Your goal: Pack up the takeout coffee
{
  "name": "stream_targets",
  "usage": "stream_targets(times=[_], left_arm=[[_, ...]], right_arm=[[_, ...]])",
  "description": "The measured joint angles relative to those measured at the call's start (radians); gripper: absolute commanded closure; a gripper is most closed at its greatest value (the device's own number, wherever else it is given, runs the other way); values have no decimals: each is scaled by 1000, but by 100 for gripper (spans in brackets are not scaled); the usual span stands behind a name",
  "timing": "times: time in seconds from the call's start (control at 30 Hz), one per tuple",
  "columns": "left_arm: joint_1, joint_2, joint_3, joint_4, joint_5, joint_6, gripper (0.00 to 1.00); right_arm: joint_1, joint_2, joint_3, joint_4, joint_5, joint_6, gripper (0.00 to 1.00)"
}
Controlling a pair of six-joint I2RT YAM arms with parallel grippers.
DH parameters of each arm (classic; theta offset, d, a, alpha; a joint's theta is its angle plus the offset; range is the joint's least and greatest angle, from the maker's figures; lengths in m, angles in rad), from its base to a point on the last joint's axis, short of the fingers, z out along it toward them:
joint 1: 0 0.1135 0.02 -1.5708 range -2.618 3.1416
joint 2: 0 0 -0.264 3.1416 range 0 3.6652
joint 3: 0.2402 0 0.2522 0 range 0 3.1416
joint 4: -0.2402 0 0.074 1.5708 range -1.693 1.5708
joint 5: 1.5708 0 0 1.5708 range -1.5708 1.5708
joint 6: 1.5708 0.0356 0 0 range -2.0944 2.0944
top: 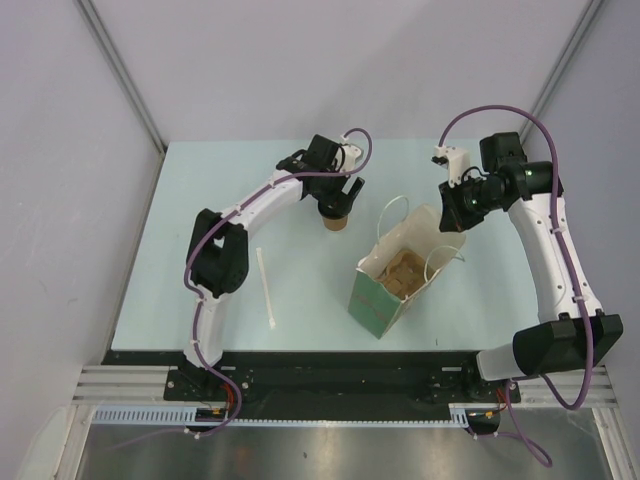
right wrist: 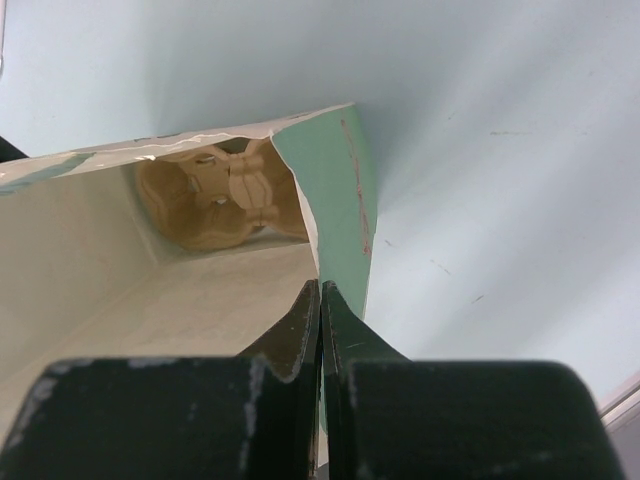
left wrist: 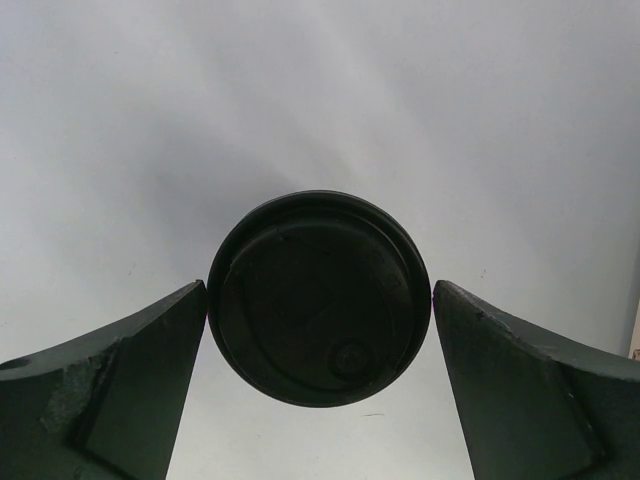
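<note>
My right gripper (right wrist: 320, 296) is pinched shut on the rim of the paper bag (top: 376, 300). Farther back on the table (top: 200, 180), the coffee cup (top: 337, 222) stands upright, long axis vertical, black lid up, between my left gripper's (left wrist: 319, 300) spread jaws.

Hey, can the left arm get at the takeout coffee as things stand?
Likely yes: the left gripper sits right above the takeout coffee, open fingers flanking its black lid, nothing between them.

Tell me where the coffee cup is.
In the top view the coffee cup stands at the far middle of the table, straddled by the left gripper, left of the green bag.
</note>
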Motion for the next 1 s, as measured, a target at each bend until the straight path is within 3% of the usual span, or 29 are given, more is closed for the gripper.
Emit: stream_targets(times=[1.0], left_arm=[[-12,-21,-20,10,-5,27,1]], right_arm=[[-4,26,10,-1,-21,0,100]])
